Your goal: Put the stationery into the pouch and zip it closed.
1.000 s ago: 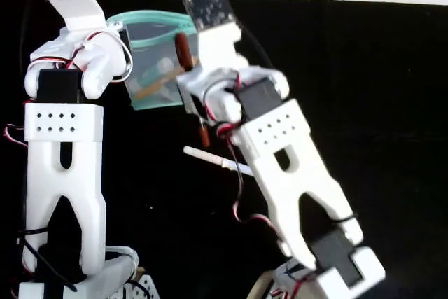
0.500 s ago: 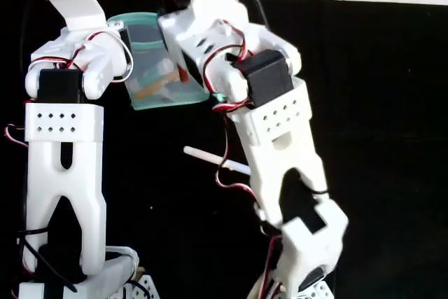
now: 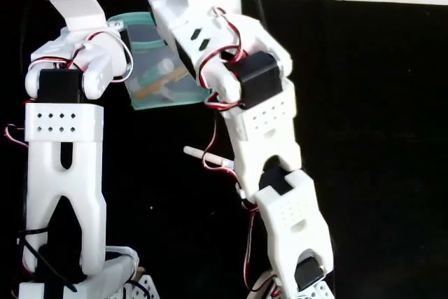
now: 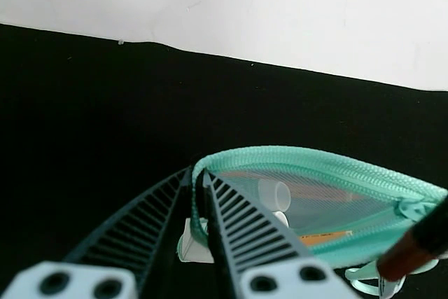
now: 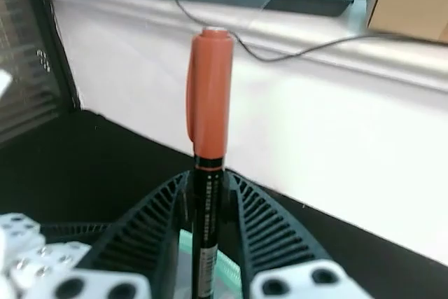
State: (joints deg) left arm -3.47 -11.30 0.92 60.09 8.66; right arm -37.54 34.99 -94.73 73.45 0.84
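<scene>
Left gripper [image 4: 199,180]: fingers [image 4: 238,222] pinch the mesh pouch [image 4: 329,197] rim. Pouch likely soft and floppy, so grip the edge.
Right gripper [image 5: 208,183]: fingers [image 5: 262,236] clamp the orange-capped marker [image 5: 210,103] mid-barrel. Marker probably rigid, light, slick.
White pen [image 3: 210,157] on counter [image 3: 378,103], 6 o'clock of pouch.

Left arm [image 3: 42,166]: extended forward; wrist bent toward centre
Left tool [image 4: 198,174]: fingers pinched together on pouch [image 4: 322,190] rim
Right arm [image 3: 269,124]: stretched forward; leaning toward left arm
Right tool [image 5: 208,176]: fingers clamped on pen [image 5: 210,89]; cap projects beyond fingertips

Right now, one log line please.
left claw: shut on pouch rim | right claw: shut on pen | pouch: open | white stick: on table
</scene>
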